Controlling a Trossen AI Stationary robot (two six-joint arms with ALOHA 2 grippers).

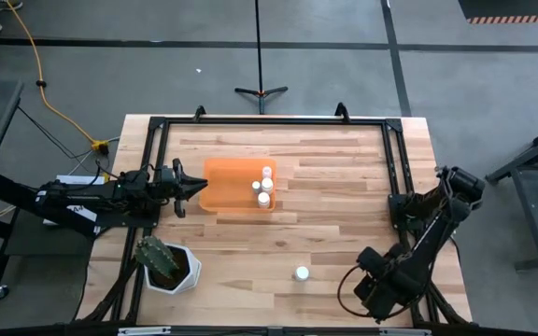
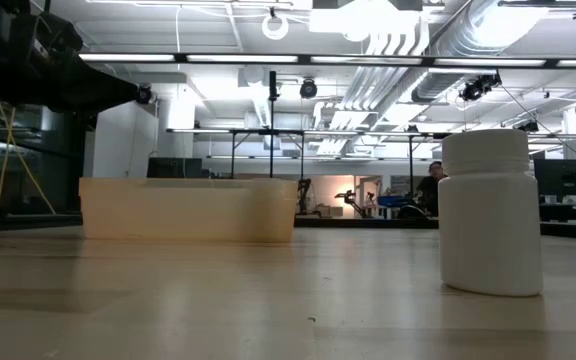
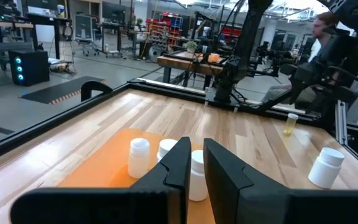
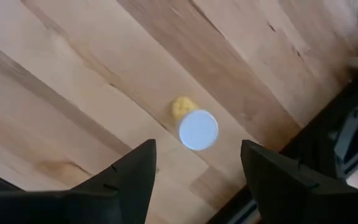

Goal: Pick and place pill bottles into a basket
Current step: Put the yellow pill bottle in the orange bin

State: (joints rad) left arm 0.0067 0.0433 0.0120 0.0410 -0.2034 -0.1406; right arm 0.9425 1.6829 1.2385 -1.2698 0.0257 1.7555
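The orange basket (image 1: 227, 196) lies left of the table's middle, and four white pill bottles (image 1: 263, 187) stand in its right end. Three of them show upright in the left wrist view (image 3: 138, 157). Another white bottle (image 1: 302, 273) stands alone near the front edge and looms large in the low view (image 2: 490, 212). A yellowish bottle with a white cap (image 4: 196, 127) stands upright below my right gripper (image 4: 197, 155). That gripper points down at the table's front right (image 1: 378, 285), open and well above the cap. My left gripper (image 3: 194, 168) hangs level at the basket's left end, its fingers a narrow gap apart with nothing between them.
A white pot with a green cactus (image 1: 166, 266) stands at the front left corner. A black frame rail (image 4: 347, 124) runs close beside the yellowish bottle. Bare wood lies between the basket and the lone white bottle.
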